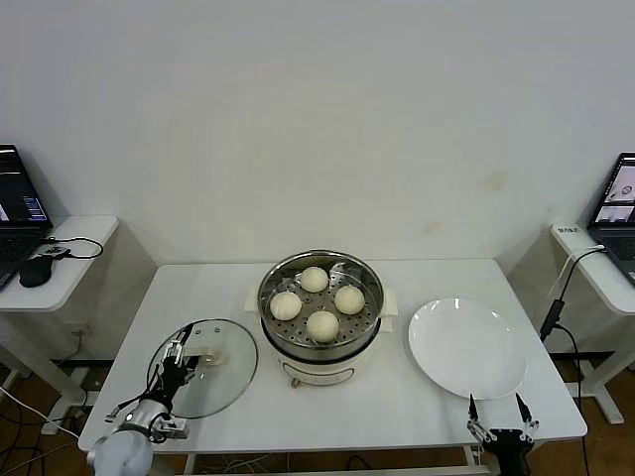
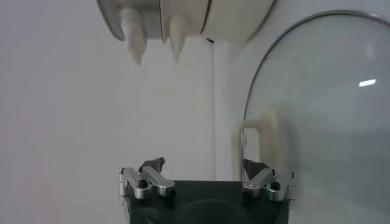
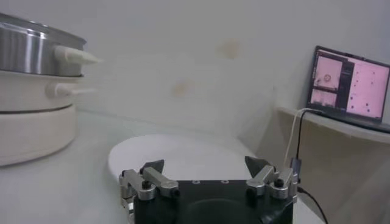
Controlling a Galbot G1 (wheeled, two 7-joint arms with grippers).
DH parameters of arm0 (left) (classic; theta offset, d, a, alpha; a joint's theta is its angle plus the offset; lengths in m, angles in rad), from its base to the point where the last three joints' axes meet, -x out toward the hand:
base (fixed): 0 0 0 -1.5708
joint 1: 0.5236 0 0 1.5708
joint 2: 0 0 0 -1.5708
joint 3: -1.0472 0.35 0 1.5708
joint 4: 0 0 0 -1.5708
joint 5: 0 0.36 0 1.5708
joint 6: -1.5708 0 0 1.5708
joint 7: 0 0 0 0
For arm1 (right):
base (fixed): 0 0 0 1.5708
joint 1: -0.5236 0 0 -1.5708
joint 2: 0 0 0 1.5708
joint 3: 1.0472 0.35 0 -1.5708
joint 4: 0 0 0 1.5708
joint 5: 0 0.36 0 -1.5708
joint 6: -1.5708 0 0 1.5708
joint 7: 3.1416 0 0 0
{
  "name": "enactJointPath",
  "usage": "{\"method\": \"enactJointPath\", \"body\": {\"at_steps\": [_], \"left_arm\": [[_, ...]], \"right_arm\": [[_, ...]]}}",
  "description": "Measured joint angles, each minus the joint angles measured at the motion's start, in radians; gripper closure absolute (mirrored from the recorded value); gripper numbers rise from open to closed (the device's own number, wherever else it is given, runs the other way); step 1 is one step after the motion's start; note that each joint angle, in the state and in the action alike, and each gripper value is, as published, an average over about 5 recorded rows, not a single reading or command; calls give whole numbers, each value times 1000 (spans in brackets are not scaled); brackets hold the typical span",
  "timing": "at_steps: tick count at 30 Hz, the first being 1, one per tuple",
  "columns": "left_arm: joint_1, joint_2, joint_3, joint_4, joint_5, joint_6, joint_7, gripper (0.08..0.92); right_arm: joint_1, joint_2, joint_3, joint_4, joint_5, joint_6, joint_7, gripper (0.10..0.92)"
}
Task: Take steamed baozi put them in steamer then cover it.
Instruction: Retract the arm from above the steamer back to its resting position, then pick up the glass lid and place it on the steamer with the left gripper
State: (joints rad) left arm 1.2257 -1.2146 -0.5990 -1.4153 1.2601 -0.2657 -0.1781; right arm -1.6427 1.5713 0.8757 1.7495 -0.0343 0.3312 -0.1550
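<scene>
Four cream-white baozi (image 1: 316, 298) lie on the perforated tray inside the shiny steel steamer (image 1: 273, 319), which stands uncovered on its white base at the table's middle. The round glass lid (image 1: 228, 369) with a cream handle (image 1: 207, 360) lies flat on the table left of the steamer. My left gripper (image 1: 179, 357) is open over the lid's left part, close to the handle (image 2: 255, 143). My right gripper (image 1: 496, 405) is open and empty at the table's front right, just in front of the empty white plate (image 1: 466, 347).
The steamer's side handles (image 3: 74, 57) show in the right wrist view, beside the plate (image 3: 177, 155). Side desks with laptops (image 1: 20, 198) (image 1: 617, 198) flank the table. A cable (image 1: 556, 297) hangs at the right.
</scene>
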Motion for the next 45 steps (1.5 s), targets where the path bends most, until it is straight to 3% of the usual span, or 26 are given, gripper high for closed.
{"method": "enactJointPath", "body": {"at_steps": [24, 35, 45], "left_arm": [[-30, -11, -7, 63, 0, -2, -38, 843], [24, 39, -47, -61, -57, 43, -27, 860], [49, 118, -86, -275, -128, 156, 78, 860]], "right_arm": [[2, 3, -12, -9, -16, 0, -4, 203], [-3, -9, -31, 9, -11, -12, -11, 203], [-7, -25, -50, 16, -12, -26, -10, 203]]}}
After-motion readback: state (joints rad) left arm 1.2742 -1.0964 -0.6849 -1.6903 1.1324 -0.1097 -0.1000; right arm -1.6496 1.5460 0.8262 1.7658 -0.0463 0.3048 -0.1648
